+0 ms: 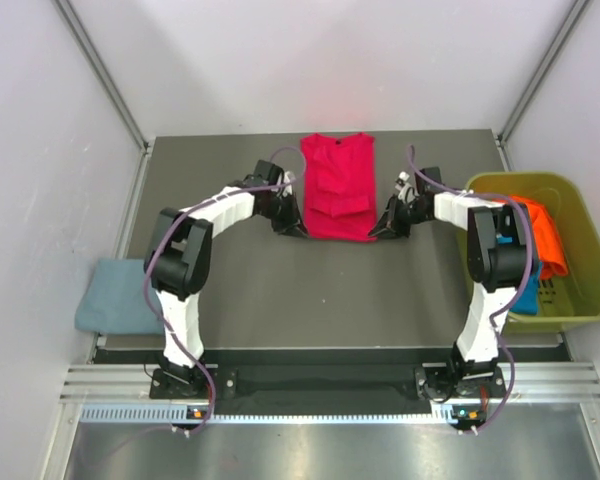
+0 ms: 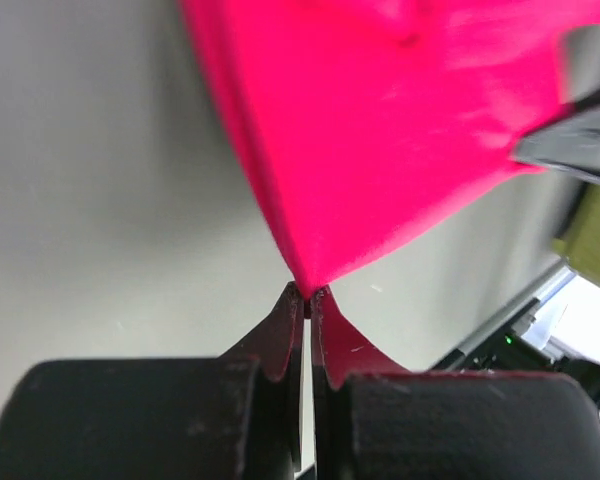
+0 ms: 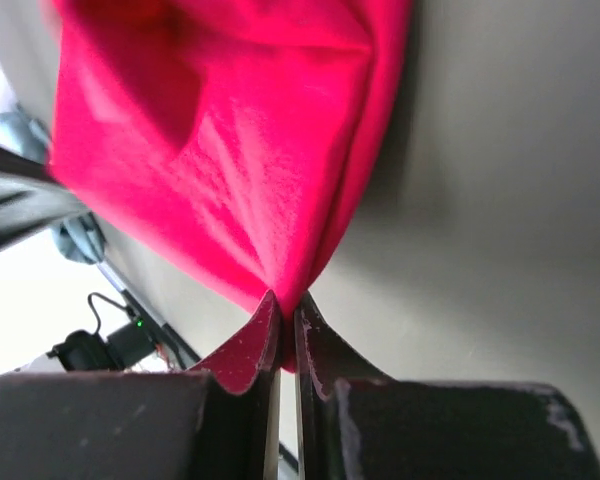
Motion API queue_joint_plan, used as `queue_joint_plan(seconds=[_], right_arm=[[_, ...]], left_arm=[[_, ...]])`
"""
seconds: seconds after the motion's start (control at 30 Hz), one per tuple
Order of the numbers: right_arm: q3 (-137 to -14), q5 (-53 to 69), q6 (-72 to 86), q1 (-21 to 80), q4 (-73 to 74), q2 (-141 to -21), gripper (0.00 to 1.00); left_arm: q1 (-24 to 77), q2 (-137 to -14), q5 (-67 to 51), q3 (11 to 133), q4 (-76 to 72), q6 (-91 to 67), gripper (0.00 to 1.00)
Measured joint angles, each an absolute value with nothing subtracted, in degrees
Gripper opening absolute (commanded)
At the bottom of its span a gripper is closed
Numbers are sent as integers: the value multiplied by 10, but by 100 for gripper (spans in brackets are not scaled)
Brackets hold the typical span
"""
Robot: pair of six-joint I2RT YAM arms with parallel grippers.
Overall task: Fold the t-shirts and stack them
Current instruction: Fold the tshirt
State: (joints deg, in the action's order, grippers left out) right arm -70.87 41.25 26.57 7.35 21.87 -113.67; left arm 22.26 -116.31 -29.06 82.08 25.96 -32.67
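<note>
Both jaws clamp near corners of the red t-shirt (image 1: 337, 190) on grey table (image 1: 280, 290), white walls (image 1: 280, 60)

Grey table (image 1: 280, 290) with red t-shirt (image 1: 337, 190), grey-blue t-shirt (image 1: 115, 297), olive bin (image 1: 585, 285)

A dark grey counter (image 1: 280, 290) lies under the jaws. Plain white walls (image 1: 280, 60) stand behind the jaws and on both sides, softly lit.

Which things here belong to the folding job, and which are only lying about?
Job:
red t-shirt, pinched by the left hand and right hand
grey-blue t-shirt
orange t-shirt
turquoise t-shirt

Lying about:
green bin, holding the orange and turquoise ones
</note>
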Motion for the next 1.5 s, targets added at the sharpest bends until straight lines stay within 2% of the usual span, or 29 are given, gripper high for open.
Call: queue_joint_plan(seconds=[0.43,0.77,0.93,1.1,1.33,1.5], right_arm=[[-637,422,256,81,251,-887,0],[-610,425,236,88,284,-794,0],[-595,429,230,90,284,-820,0],[-655,432,228,93,284,-907,0],[-829,417,220,93,260,-1033,0],[-891,406,211,92,248,-1089,0]], left_arm=[[247,-888,-284,767,299,-253,0],[258,-788,-281,703,336,-217,0],[253,-791,-277,675,337,-219,0],[235,-825,-272,678,317,-221,0],[213,-936,-241,785,293,-202,0],[205,-1016,-209,870,281,-185,0]])
